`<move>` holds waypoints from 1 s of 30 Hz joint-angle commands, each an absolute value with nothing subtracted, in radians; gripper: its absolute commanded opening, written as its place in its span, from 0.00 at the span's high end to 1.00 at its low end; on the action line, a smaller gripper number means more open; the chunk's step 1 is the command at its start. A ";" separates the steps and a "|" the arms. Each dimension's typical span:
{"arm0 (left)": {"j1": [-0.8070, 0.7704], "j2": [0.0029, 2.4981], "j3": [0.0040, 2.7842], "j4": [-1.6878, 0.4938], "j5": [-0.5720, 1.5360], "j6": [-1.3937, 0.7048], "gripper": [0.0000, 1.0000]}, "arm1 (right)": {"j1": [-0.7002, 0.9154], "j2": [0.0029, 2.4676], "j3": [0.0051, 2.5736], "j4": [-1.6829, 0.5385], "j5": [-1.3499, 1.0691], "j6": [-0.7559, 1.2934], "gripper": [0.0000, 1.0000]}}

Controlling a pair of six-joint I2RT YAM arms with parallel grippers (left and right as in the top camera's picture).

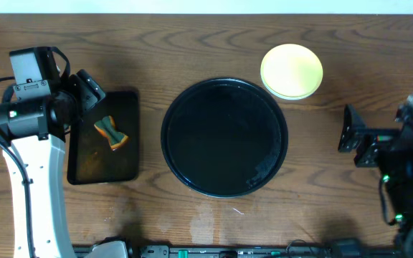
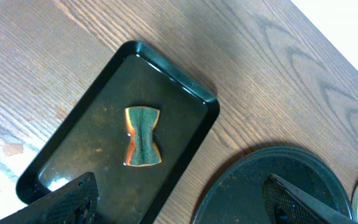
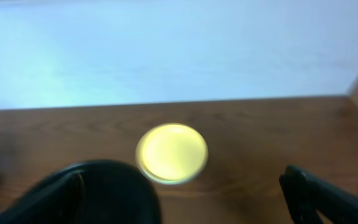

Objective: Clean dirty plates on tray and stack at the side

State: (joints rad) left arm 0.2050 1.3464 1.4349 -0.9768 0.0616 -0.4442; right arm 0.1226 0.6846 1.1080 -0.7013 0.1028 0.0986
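The round black tray sits mid-table with nothing on it; it also shows in the left wrist view and the right wrist view. The plates stand stacked on the table just beyond the tray's far right rim, the pale yellow one on top with a mint-green rim showing under it. How many lie below is hidden. My left gripper is open and empty above the small rectangular tray. My right gripper is open and empty at the right, apart from the stack.
A small rectangular black tray at the left holds an orange and green sponge, also in the left wrist view. The table's far edge meets a pale wall.
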 commanded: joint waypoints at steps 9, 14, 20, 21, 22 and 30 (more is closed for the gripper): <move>0.207 1.346 1.435 -0.979 0.060 -0.438 0.15 | 0.044 0.236 0.534 -0.403 0.236 0.100 0.01; 0.207 1.346 1.435 -0.979 0.060 -0.438 0.15 | 0.044 0.106 0.407 -0.342 0.236 0.101 0.01; 0.207 1.346 1.435 -0.979 0.060 -0.438 0.15 | 0.044 0.011 0.251 -0.271 0.248 0.268 0.01; 0.207 1.346 1.435 -0.979 0.060 -0.438 0.14 | 0.045 0.004 0.231 -0.260 0.249 0.297 0.01; 0.207 1.346 1.435 -0.979 0.060 -0.438 0.15 | 0.045 0.005 0.218 -0.250 0.252 0.317 0.01; 0.207 1.346 1.435 -0.979 0.060 -0.438 0.15 | 0.046 0.005 0.130 -0.180 0.252 0.415 0.01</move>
State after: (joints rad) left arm 0.2050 1.3464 1.4349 -0.9771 0.0616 -0.4438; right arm 0.0536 0.0147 0.1612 -0.2100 0.2401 0.3477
